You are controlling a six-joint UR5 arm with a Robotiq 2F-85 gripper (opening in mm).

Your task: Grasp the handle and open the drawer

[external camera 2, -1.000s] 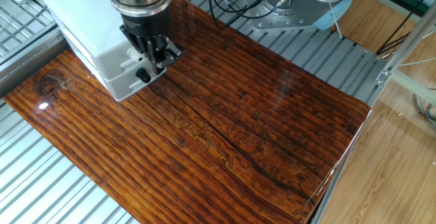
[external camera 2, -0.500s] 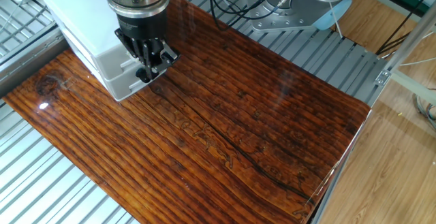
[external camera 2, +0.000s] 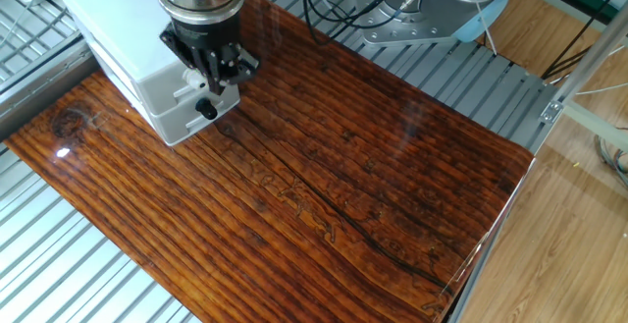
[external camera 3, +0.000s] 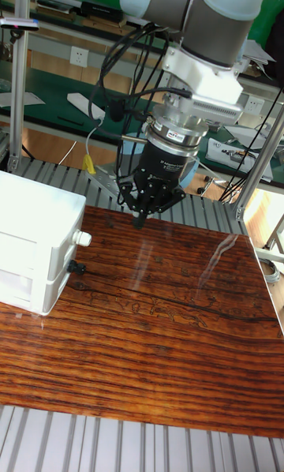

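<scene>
The white cabinet (external camera 2: 118, 38) stands at the table's back left, with the drawer (external camera 2: 177, 125) as its lower tier. The handle (external camera 2: 207, 110) is a small black knob sticking out of the drawer front, and it also shows in the tall fixed view as the handle (external camera 3: 75, 267) under a white knob (external camera 3: 83, 239). My gripper (external camera 2: 221, 76) hangs high above the handle and well off to its side without touching it. Its black fingers are nearly closed and hold nothing. In the tall fixed view the gripper (external camera 3: 150, 210) sits up and to the right of the knob. The drawer front (external camera 3: 47, 286) lies flush with the cabinet.
The cabinet sits on a dark wood-grain tabletop (external camera 2: 324, 186) over a ribbed metal frame (external camera 2: 59, 264). The robot base (external camera 2: 432, 14) and black cables (external camera 2: 324, 9) are at the back. A metal post (external camera 3: 20, 85) stands behind the cabinet.
The gripper hid the handle half a second ago and has since shifted back a little. The handle shows again. The drawer has not moved.
</scene>
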